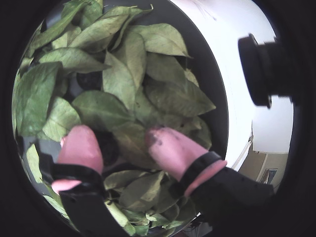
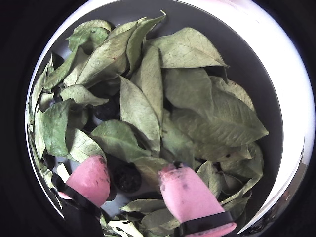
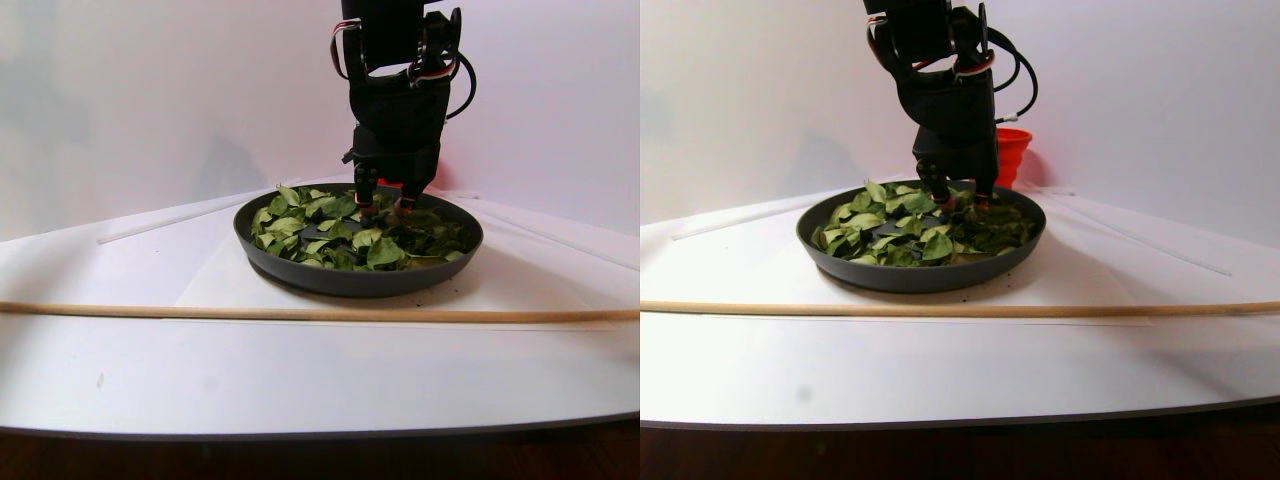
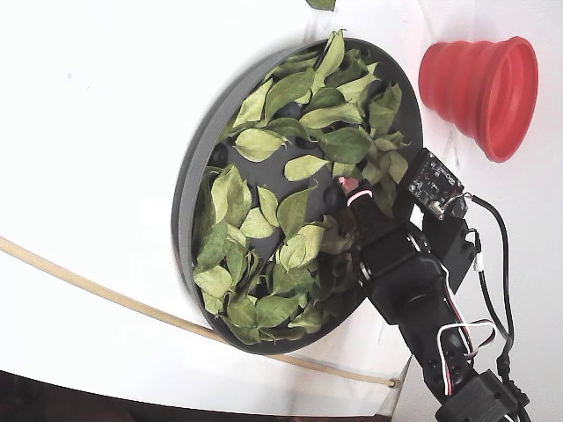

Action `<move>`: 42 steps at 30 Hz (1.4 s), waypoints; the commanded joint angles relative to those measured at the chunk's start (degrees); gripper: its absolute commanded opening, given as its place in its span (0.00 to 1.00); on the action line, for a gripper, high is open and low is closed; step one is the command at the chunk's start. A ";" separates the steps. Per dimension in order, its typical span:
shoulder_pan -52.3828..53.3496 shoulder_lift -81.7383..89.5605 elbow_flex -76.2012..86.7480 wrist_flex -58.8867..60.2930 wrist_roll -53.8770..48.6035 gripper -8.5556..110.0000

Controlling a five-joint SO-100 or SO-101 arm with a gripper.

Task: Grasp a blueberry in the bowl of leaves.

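Note:
The dark-grey bowl [image 4: 187,180] holds many loose green leaves [image 4: 290,88]. My gripper [image 2: 133,170] reaches down into it, and its pink fingertips [image 2: 91,175] are a little apart among the leaves. A dark blueberry [image 2: 127,178] lies on the bowl floor between them, close against the left finger and clear of the right one. In a wrist view the same berry [image 1: 107,145] sits beside the left fingertip of the gripper [image 1: 120,140]. Another blueberry [image 2: 106,111] shows partly under leaves farther in. The stereo pair view shows the gripper [image 3: 383,205] at the bowl's far side [image 3: 350,280].
A red ribbed cup [image 4: 484,83] stands upright on the white table beyond the bowl; it also shows in the stereo pair view [image 3: 1012,150]. A long thin wooden stick [image 3: 300,313] lies across the table in front of the bowl. A stray leaf [image 4: 321,4] lies outside.

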 commanded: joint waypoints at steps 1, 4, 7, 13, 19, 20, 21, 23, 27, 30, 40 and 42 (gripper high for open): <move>0.79 8.09 5.01 1.05 -2.02 0.24; 0.79 8.00 5.01 1.05 -2.02 0.24; 0.79 8.00 5.01 1.05 -2.02 0.24; 0.79 7.73 4.83 1.05 -1.93 0.24; 0.53 7.12 4.04 1.05 -1.05 0.24; 0.44 7.03 3.87 1.05 -0.88 0.24; 0.44 7.03 3.78 1.05 -0.70 0.24; 0.35 6.86 3.34 1.05 -0.26 0.24; 0.18 6.59 2.55 1.05 0.44 0.24; 0.09 6.33 1.58 1.05 1.23 0.24; -0.44 4.75 -0.79 1.05 4.48 0.24; -0.53 4.39 -1.05 1.05 5.01 0.24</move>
